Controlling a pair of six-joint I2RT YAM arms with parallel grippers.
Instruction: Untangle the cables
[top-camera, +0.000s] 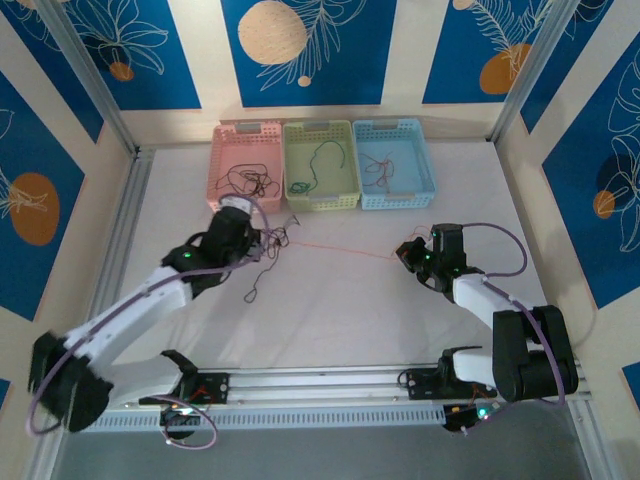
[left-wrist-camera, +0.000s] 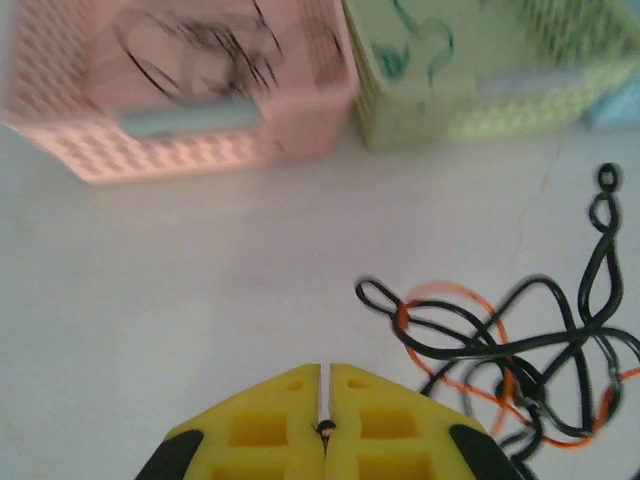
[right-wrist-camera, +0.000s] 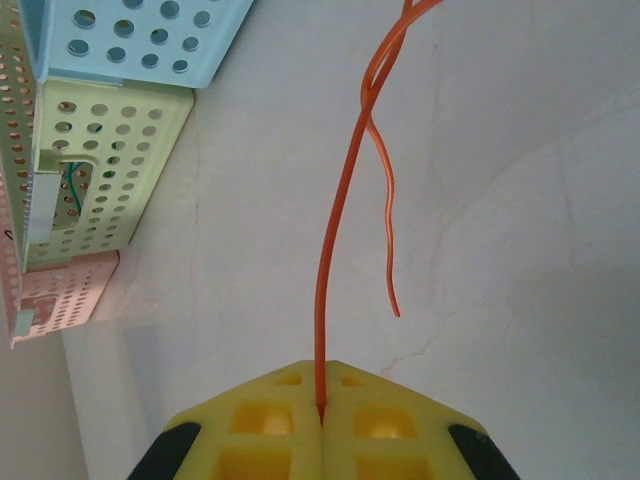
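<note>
Three plastic baskets with holes stand in a row at the far edge of the white tabletop (top-camera: 330, 320): a pink basket (top-camera: 247, 126) on the left, a green basket (top-camera: 320, 126) in the middle and a blue basket (top-camera: 392, 124) on the right. Each one has loose thin wires inside. Just near the pink basket, the left gripper (top-camera: 262, 238) sits at a small tangle of thin black and red-orange cables (top-camera: 272, 250). One thin red-orange cable (top-camera: 340, 247) runs in a straight line from the tangle to the right gripper (top-camera: 403, 252).

From the left wrist, the yellow left gripper (left-wrist-camera: 325, 400) is closed tight. A tiny dark spot sits in the crack between its fingers, a bit of black cable held there. The tangle (left-wrist-camera: 527, 385) lies on the tabletop just to its right. The pink basket (left-wrist-camera: 200, 150) and green basket (left-wrist-camera: 460, 110) stand beyond.

From the right wrist, the yellow right gripper (right-wrist-camera: 322, 400) is closed on the red-orange cable (right-wrist-camera: 335, 230), which comes out between its fingers. A loose end curls beside it.
</note>
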